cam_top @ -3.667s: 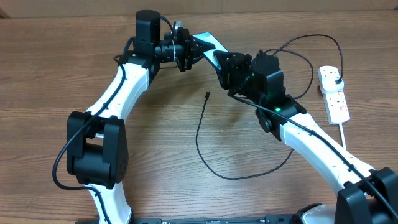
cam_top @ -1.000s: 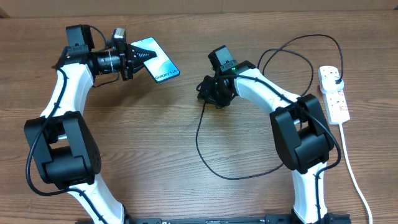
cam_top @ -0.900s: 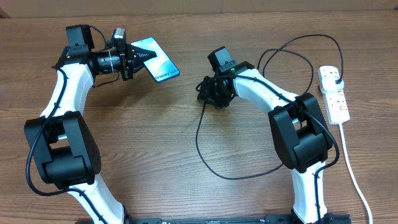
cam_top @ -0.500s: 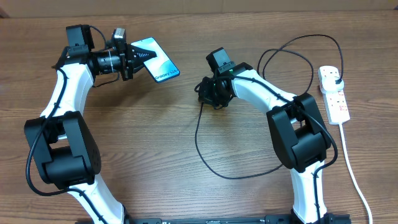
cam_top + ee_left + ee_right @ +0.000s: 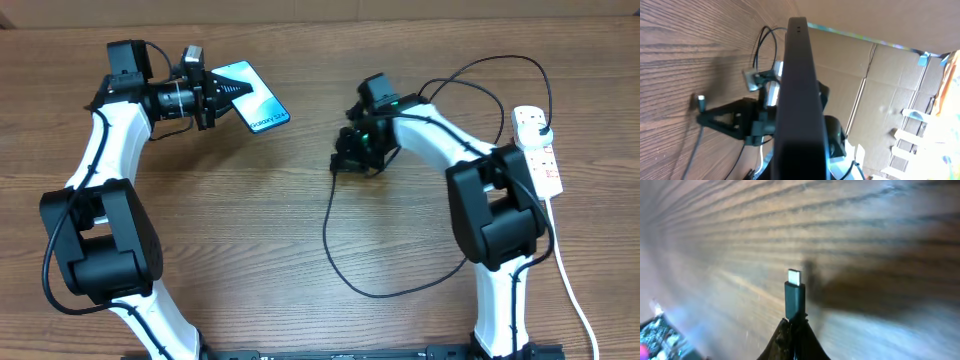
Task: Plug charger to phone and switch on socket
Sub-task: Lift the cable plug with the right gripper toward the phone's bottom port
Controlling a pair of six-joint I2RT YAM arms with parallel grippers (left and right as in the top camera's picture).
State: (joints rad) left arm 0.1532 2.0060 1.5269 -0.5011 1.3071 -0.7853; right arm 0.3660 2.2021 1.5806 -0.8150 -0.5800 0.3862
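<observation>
Within right gripper (image 5: 793, 326), charger connector (image 5: 795, 296)

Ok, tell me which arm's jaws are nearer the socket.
Right. The right jaws, shut on the charger tip, sit mid-table left of the socket; the left jaws hold the phone farther left.

In the left wrist view the phone (image 5: 800, 100) is presenting only its dark edge, hiding its screen and running off the bottom border, and the fingers of the left gripper (image 5: 218, 92) are not showing there. In the right wrist view the table (image 5: 865, 225) is blurring heavily, the right gripper (image 5: 795, 330) is being cropped by the bottom border below the charger (image 5: 795, 297) tip, and a bluish patch at lower left is reading as unidentifiable. In the overhead view the socket (image 5: 537, 150) switches are appearing too small to read, and its white cord (image 5: 565, 290) is running off the bottom border.
</observation>
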